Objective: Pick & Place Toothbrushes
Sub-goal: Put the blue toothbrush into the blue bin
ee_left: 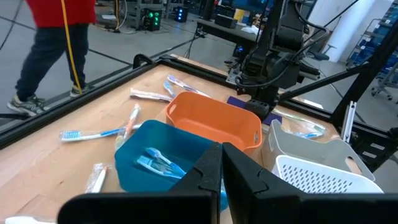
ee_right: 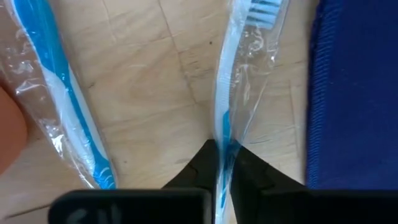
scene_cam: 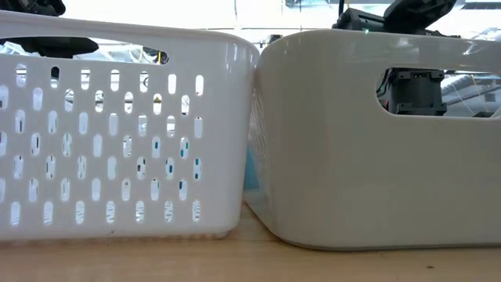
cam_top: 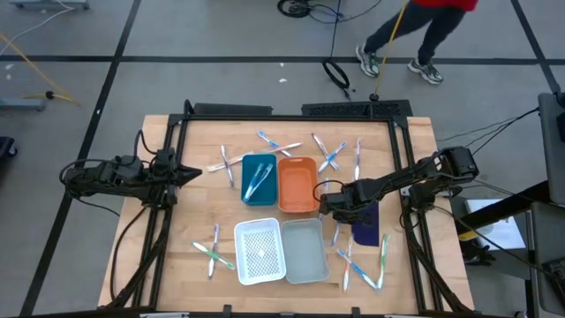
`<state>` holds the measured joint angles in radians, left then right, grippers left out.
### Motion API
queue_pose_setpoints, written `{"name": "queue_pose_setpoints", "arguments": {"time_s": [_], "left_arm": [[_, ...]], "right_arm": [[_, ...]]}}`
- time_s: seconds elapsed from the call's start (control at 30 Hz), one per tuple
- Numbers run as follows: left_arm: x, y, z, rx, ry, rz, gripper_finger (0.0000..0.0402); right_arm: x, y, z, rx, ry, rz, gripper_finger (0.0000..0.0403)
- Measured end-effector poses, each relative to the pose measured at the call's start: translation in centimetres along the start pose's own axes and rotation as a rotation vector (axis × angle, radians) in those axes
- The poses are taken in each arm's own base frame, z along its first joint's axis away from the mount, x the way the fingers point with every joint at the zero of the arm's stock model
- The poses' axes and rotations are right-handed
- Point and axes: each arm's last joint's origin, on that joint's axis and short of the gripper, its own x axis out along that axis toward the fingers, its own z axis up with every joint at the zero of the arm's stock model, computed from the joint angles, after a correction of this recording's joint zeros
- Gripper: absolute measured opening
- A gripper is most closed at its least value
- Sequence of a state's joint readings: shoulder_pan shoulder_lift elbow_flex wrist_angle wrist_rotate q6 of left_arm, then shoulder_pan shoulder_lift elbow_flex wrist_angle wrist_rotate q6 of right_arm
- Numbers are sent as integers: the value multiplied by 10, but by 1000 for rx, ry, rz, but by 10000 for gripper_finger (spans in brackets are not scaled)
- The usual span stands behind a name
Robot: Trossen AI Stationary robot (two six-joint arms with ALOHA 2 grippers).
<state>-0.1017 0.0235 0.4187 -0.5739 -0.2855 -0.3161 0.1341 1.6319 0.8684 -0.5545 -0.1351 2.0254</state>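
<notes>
The wooden table (cam_top: 177,265) fills the middle of the room, and behind it a person (cam_top: 415,35) in a red top walks on the grey floor. Near the table's centre stand four containers in a close group: a white slotted basket (cam_top: 259,251) beside a plain white bin (cam_top: 305,250), and behind these a blue tray (cam_top: 259,179) beside an orange tray (cam_top: 297,184). A dark blue flat piece (cam_top: 365,223) lies on the wood on the right side of the bin. The right arm reaches in from the right edge, and the right gripper (cam_top: 328,207) is low over the table, between the orange tray and the dark blue piece; its fingers (ee_right: 199,163) are pressed on a wrapped blue-and-white toothbrush (ee_right: 231,81), which lies on the wood beside the dark blue piece, with another wrapped toothbrush (ee_right: 68,99) a little apart from it. The left gripper (cam_top: 192,174) waits at the left side, above the table and near the blue tray, its fingers (ee_left: 211,177) pressed together on nothing. Two toothbrushes (cam_top: 257,181) are already inside the blue tray (the orange one looks bare). The others are scattered: some behind the trays (cam_top: 331,155), some at the front left (cam_top: 212,252), some at the front right (cam_top: 366,265).
</notes>
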Motion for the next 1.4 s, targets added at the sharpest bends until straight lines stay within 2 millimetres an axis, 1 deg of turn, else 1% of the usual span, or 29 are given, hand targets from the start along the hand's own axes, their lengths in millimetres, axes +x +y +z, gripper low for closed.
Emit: {"name": "queue_pose_setpoints", "arguments": {"time_s": [0.13,0.27,0.37,0.73,0.87,1.13,1.3,1.4], "left_arm": [[0,0,0,0,0,0,17],[0,0,0,-1,0,0,17],[0,0,0,-1,0,1,17],[0,0,0,-3,1,1,17],[0,0,0,-7,1,1,17],[0,0,0,-6,1,2,17],[0,0,0,-6,1,2,17],[0,0,0,-6,1,2,17]], "right_arm": [[-8,0,0,-7,-25,56,10],[-22,2,2,-4,-101,167,7],[-32,0,2,-7,-114,207,7],[-60,-15,6,-80,-149,221,7],[-77,-19,8,-130,-196,314,7],[-113,-27,12,-297,-365,517,7],[-131,-21,11,-454,-553,680,7],[-140,-13,9,-600,-696,743,7]]}}
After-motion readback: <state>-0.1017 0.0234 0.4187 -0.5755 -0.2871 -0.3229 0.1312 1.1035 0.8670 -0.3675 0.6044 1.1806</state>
